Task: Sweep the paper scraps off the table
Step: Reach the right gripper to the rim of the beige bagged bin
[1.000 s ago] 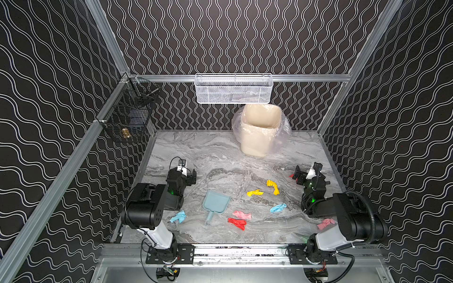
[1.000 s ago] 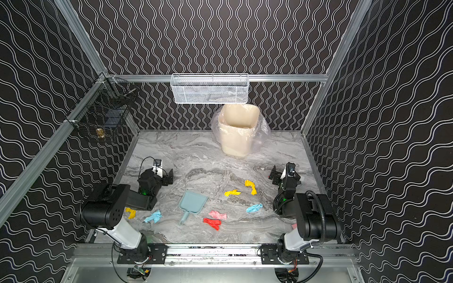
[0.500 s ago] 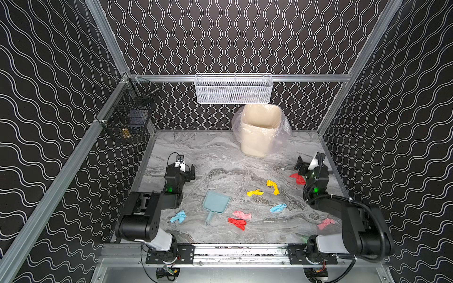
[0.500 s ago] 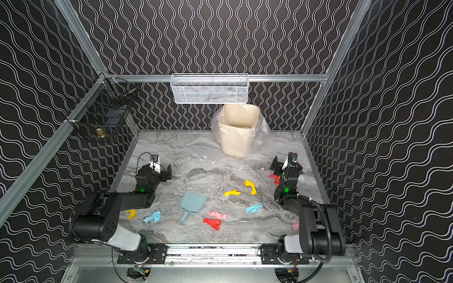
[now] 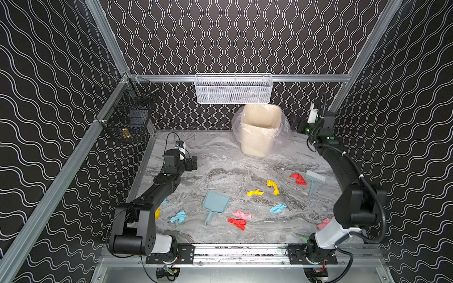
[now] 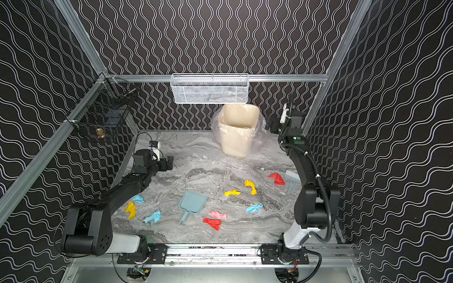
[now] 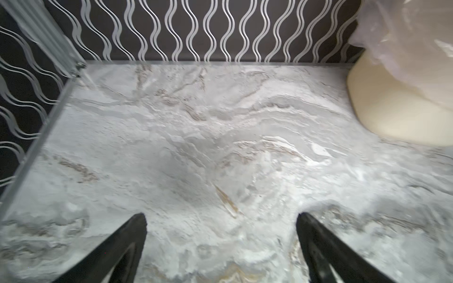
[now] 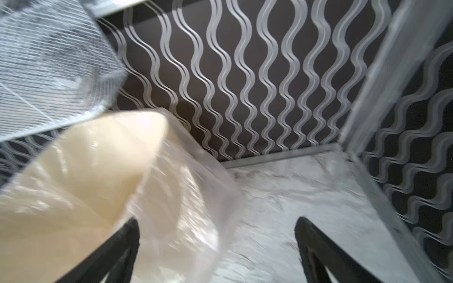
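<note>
Left arm (image 5: 159, 191): stretched low along the desk's left edge.
Left jaws: wide apart, empty.
Right arm (image 5: 340, 166): reaching toward the desk's far right corner, wrist raised.
Right jaws: wide apart, empty.

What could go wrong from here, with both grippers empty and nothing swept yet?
1. The open right gripper is close by the clear plastic liner; a finger may snag it and tug the beige bin.
2. The hand brush lies beside the right forearm, next to a red scrap; lowering could knock both.
3. A yellow scrap and a light blue scrap lie beside the left arm, awkward to reach.
</note>
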Robot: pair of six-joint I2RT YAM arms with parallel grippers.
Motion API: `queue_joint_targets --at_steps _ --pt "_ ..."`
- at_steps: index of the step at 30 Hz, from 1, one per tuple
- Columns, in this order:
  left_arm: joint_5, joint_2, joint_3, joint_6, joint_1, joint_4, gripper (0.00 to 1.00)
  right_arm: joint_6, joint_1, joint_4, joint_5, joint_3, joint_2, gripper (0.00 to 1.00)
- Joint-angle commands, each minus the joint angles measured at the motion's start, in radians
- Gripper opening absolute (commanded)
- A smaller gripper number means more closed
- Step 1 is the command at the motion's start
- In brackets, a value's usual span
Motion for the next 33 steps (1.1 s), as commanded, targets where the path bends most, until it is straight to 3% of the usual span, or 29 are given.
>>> queue_joint_targets --at_steps 1,7,12,16,25,33 --pt "0.086 -0.007 0.031 -0.057 -0.015 -0.074 0.99 0.035 0.02 -0.229 -0.129 0.188 0.101 1.0" --pt "0.099 0.015 0.084 -0.056 -0.055 -0.122 0.99 0.078 0.049 -0.367 -0.17 0.513 0.334 1.0" --pt "0.107 0.031 0.103 -0.06 -0.069 -0.137 0.99 0.105 0.062 -0.423 -0.167 0.668 0.461 0.89" --pt "0.107 0.041 0.115 -0.058 -0.073 -0.146 0.99 0.122 0.065 -0.411 -0.163 0.71 0.507 0.77" --pt "0.112 0.068 0.152 -0.047 -0.074 -0.181 0.99 0.128 0.075 -0.455 -0.182 0.815 0.589 0.61" --pt "0.102 0.05 0.153 -0.042 -0.074 -0.241 0.99 0.119 0.087 -0.481 -0.209 0.813 0.593 0.46"
